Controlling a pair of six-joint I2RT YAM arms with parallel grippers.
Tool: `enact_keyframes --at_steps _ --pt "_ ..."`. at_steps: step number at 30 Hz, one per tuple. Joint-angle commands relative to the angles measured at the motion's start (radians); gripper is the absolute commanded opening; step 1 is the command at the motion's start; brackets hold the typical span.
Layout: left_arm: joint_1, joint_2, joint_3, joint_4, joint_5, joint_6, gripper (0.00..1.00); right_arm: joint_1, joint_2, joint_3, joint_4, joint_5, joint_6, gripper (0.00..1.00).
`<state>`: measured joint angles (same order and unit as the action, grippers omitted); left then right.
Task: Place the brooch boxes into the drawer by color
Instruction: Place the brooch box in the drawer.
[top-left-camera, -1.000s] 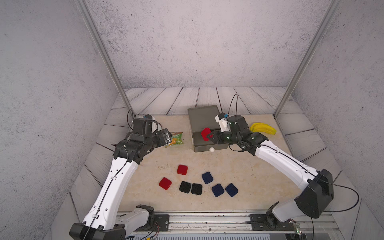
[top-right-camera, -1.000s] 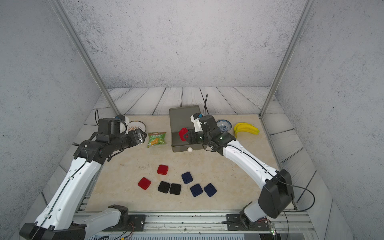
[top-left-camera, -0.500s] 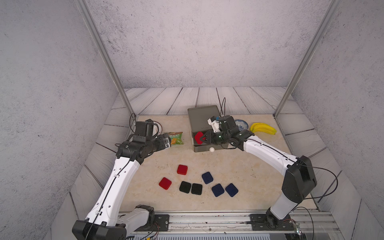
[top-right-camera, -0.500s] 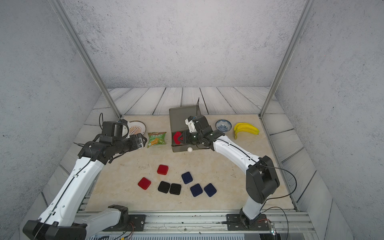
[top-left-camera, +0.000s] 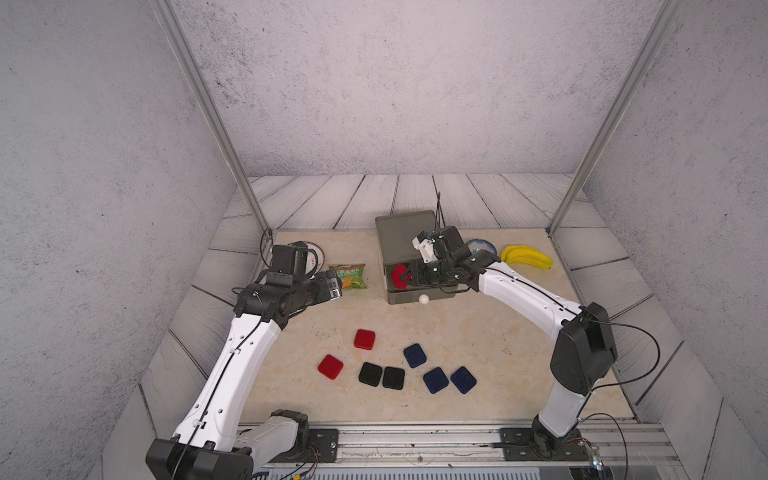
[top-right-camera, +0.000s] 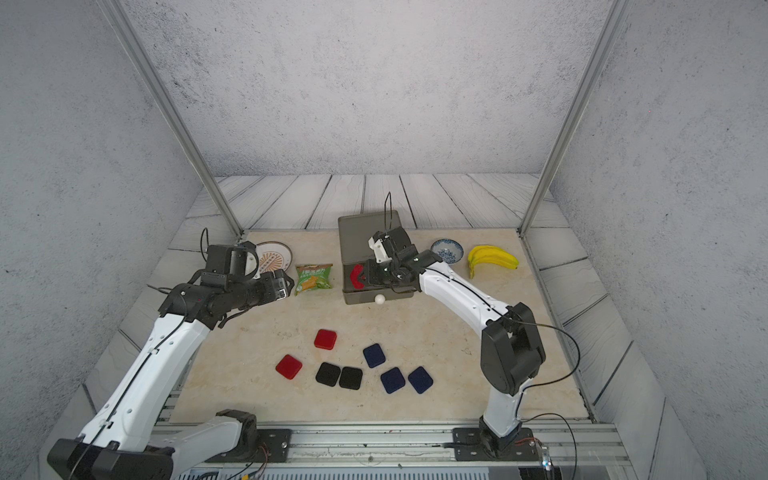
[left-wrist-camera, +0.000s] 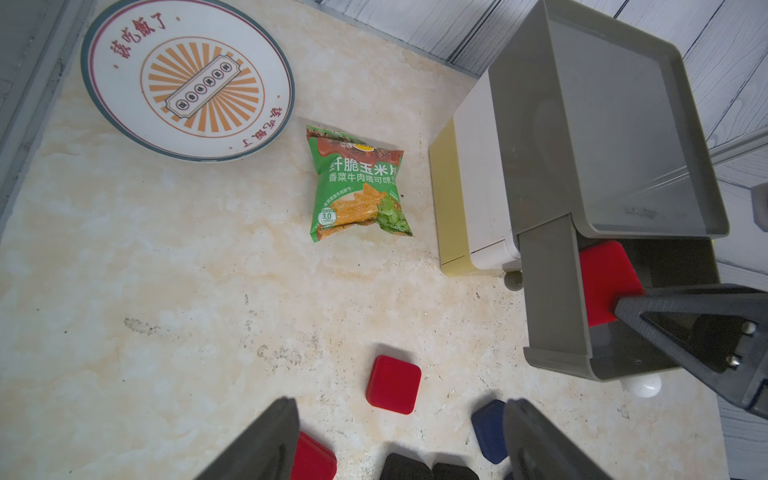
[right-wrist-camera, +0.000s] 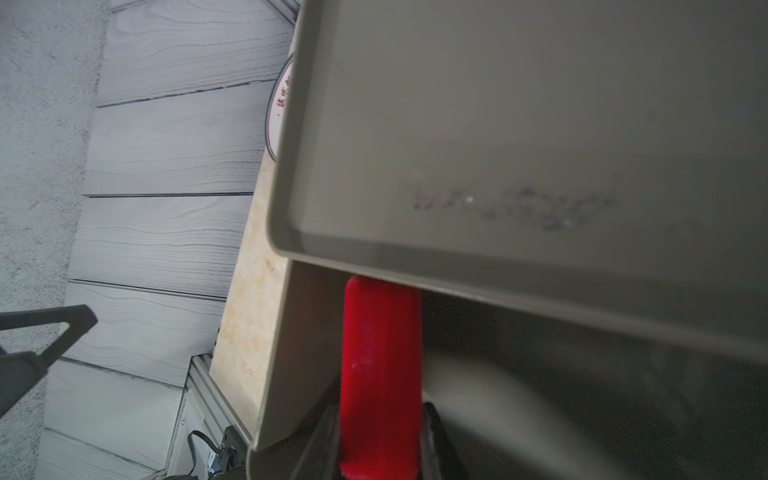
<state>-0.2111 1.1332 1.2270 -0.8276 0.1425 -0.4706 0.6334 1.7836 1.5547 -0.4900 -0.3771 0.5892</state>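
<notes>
The drawer chest (top-left-camera: 401, 232) stands at the back middle with its grey top drawer (top-left-camera: 415, 296) pulled out. My right gripper (top-left-camera: 409, 276) is shut on a red brooch box (top-left-camera: 400, 276), held on edge inside that drawer near its left wall (right-wrist-camera: 286, 353). The right wrist view shows this red box (right-wrist-camera: 380, 365) pinched between both jaws. On the table lie two red boxes (top-left-camera: 365, 339), two black boxes (top-left-camera: 370, 374) and three navy boxes (top-left-camera: 435, 380). My left gripper (left-wrist-camera: 399, 402) hangs open and empty above the table, beside the snack packet, over the loose boxes.
A green snack packet (top-left-camera: 351, 276) lies left of the chest, with a printed plate (top-left-camera: 309, 253) behind it. A blue-patterned bowl (top-left-camera: 482, 248) and bananas (top-left-camera: 528, 257) sit right of the chest. The white (left-wrist-camera: 478, 187) and yellow (left-wrist-camera: 446, 208) drawers are closed.
My right gripper has carried the red box leftward and down into the open grey drawer. The left gripper has drifted slightly toward the front of the table.
</notes>
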Motion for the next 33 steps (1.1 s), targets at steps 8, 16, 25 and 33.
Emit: enact_keyframes --at_steps 8,16,25,33 --pt "0.009 0.005 0.011 -0.017 -0.027 0.020 0.84 -0.004 0.036 0.101 -0.144 0.108 -0.115 0.66" --pt "0.008 0.018 0.023 -0.050 -0.063 0.022 0.84 -0.004 0.029 0.156 -0.221 0.159 -0.197 0.66" --pt "0.009 0.017 -0.017 -0.090 -0.084 0.030 0.85 -0.008 0.029 0.155 -0.265 0.213 -0.220 0.22" --pt "0.010 0.020 -0.050 -0.085 -0.081 0.029 0.84 -0.010 0.061 0.162 -0.285 0.261 -0.245 0.05"
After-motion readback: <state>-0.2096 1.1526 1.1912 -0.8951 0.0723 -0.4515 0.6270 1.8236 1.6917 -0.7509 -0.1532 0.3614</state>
